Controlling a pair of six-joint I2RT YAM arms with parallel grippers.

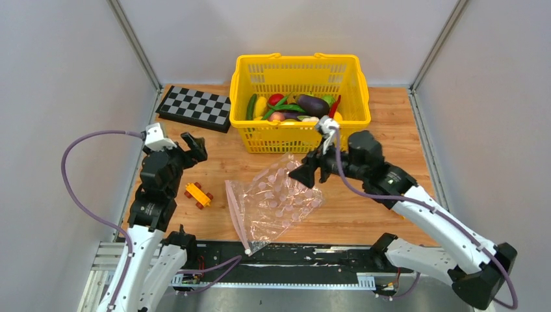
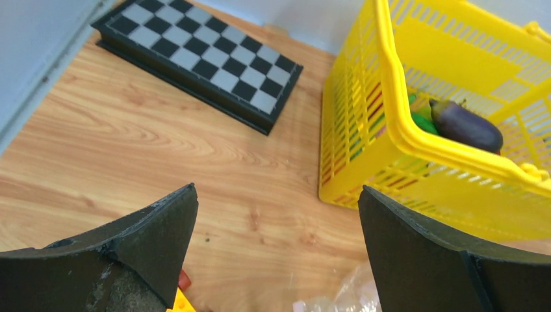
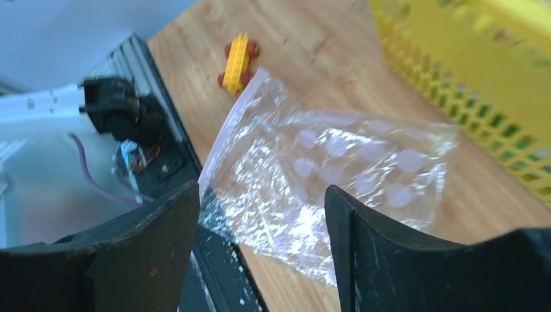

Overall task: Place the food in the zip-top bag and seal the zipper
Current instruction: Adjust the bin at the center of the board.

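The food lies in the yellow basket (image 1: 260, 135): a purple eggplant (image 1: 313, 104), a red chili (image 1: 334, 107), and green, yellow and red pieces. The eggplant also shows in the left wrist view (image 2: 466, 125). The zip-top bag (image 1: 276, 201) lies flat and empty on the table, its pink zipper (image 1: 235, 211) along its left edge and the white slider (image 1: 247, 251) at the near end. My right gripper (image 1: 304, 170) hovers open over the bag's far right part; the bag shows between its fingers (image 3: 325, 175). My left gripper (image 1: 195, 146) is open and empty, left of the basket.
An orange toy block with dark wheels (image 1: 198, 195) lies left of the bag and shows in the right wrist view (image 3: 237, 62). A folded checkerboard (image 1: 195, 108) lies at the far left. The black rail (image 1: 305, 257) runs along the near table edge under the bag's corner.
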